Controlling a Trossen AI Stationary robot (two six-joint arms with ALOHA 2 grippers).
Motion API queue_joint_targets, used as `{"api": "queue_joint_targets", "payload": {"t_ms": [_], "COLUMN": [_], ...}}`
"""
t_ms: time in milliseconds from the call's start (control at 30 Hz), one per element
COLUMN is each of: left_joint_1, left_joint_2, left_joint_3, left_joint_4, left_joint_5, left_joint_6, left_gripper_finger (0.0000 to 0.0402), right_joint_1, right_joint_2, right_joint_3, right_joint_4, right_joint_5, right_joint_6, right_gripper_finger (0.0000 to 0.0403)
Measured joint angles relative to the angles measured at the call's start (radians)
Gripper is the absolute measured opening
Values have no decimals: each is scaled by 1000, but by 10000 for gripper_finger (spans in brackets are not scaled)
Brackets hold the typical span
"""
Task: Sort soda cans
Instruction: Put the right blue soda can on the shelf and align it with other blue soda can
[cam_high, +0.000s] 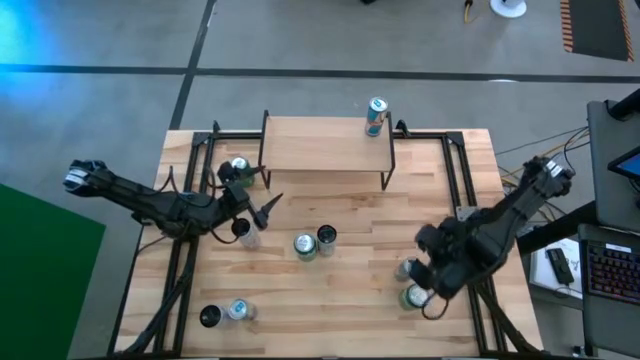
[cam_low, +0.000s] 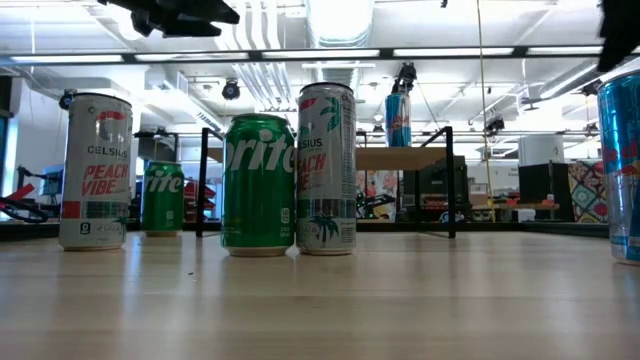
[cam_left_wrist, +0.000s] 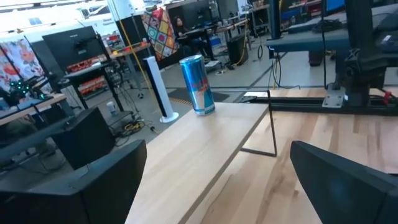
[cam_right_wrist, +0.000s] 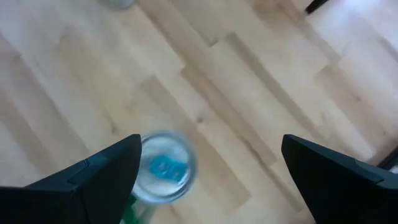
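Soda cans (cam_low: 259, 186), cylindrical metal labelled Sprite and Celsius Peach Vibe, are shown on wooden worktop (cam_high: 340, 280); both grippers' fingers are spread.

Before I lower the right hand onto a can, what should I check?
1. The right hand is open: ok.
2. It is centred over the silver-topped can: not ok, the can lies beside one finger.
3. The neighbouring can is clear of the fingers: cannot tell.
4. The left hand is open and empty: ok.
5. The blue can stands upright on the shelf: ok.
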Motion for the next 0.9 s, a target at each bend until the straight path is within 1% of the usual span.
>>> {"api": "queue_joint_targets", "payload": {"t_ms": [233,433,533,667,900], "left_joint_1": [39,72,82,87,87], "left_joint_2": [32,81,111,146,221], "left_joint_3": [4,4,10,50,91], "left_joint_4": [18,40,60,65,59], "left_joint_5": [0,0,0,0,0], "left_joint_6": [1,0,0,-12,13], "left_gripper_finger": [382,382,382,382,382], "right_joint_1": [115,169,181,183,183], "right_joint_2": [52,82,93,107,125], "right_joint_3": [16,16,16,15,15], "right_joint_4": [3,24,57,99,149], "right_joint_5": [19,26,26,25,-19], "right_joint_6": [145,245,251,246,227], "right_gripper_finger": [377,377,377,377,377]}}
